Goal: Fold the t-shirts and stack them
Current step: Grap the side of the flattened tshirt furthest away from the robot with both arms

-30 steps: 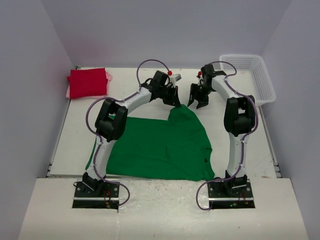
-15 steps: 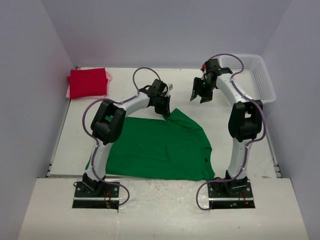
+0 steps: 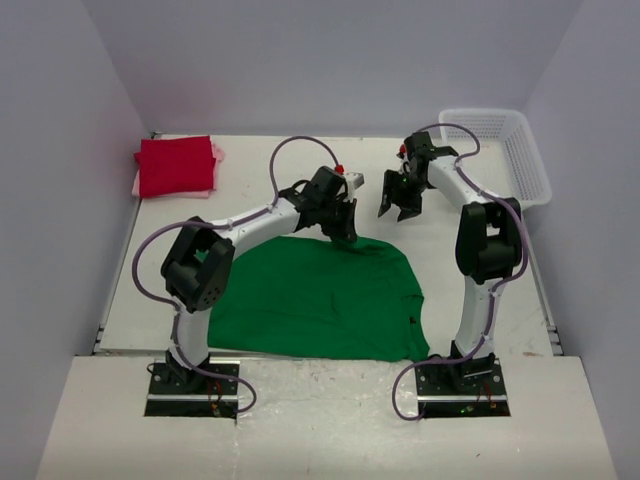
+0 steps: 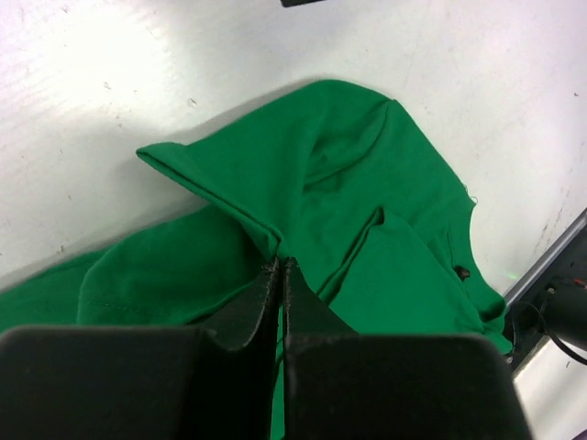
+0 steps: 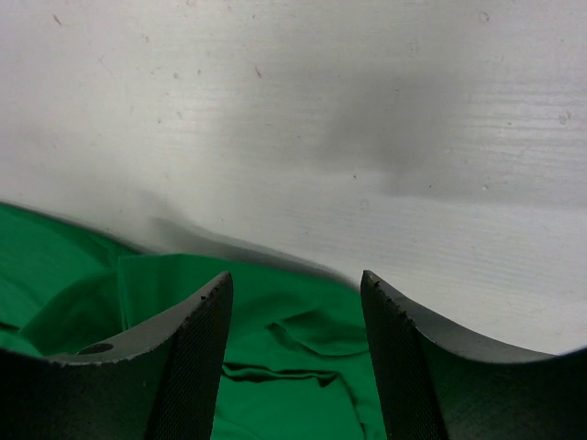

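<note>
- Three t-shirts lie on the desk (image 3: 260, 170).
- One green t-shirt (image 3: 320, 300) is spread out between the two arms, its far edge rumpled.
- One red t-shirt (image 3: 175, 165) sits folded in the far left corner on top of one pink t-shirt (image 3: 217, 152), of which only the edges show.
- The left hand (image 4: 280, 266) has its fingers pressed together, pinching a fold at the green t-shirt's far edge.
- The right hand (image 5: 293, 280) is spread and holds nothing, hanging just beyond that edge.
- One white basket (image 3: 530, 170) stands at the far right.
</note>
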Controlling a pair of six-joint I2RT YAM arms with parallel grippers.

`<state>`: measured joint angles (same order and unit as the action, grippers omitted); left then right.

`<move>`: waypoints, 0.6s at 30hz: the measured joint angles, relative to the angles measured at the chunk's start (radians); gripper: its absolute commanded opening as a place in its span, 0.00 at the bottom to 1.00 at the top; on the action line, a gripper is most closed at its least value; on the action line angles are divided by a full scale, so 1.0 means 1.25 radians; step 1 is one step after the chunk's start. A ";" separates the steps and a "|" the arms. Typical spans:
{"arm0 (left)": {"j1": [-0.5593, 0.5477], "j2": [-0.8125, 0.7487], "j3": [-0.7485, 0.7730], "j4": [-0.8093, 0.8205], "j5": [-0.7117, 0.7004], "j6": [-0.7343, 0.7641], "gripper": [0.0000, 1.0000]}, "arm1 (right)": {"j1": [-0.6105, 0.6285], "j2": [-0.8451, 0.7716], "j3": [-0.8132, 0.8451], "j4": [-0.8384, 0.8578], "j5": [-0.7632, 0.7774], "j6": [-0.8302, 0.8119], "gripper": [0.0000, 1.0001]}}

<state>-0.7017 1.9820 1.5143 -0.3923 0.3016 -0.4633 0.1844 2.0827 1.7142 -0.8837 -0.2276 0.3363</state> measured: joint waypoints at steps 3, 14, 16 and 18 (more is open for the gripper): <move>-0.006 -0.025 -0.036 0.017 0.000 0.000 0.00 | 0.009 0.000 0.000 0.006 0.000 0.000 0.59; -0.036 -0.110 -0.223 0.046 -0.005 -0.020 0.00 | 0.076 -0.024 -0.054 0.013 0.001 -0.001 0.58; -0.041 -0.123 -0.249 0.058 -0.005 -0.028 0.00 | 0.094 -0.029 -0.057 0.012 0.001 -0.002 0.57; -0.045 -0.133 -0.272 0.071 0.000 -0.040 0.00 | 0.110 -0.030 -0.057 0.013 0.001 -0.005 0.56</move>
<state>-0.7574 1.8160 1.1740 -0.3035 0.3019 -0.5137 0.3218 2.0457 1.6424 -0.8673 -0.2260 0.3305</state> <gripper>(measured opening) 0.005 0.568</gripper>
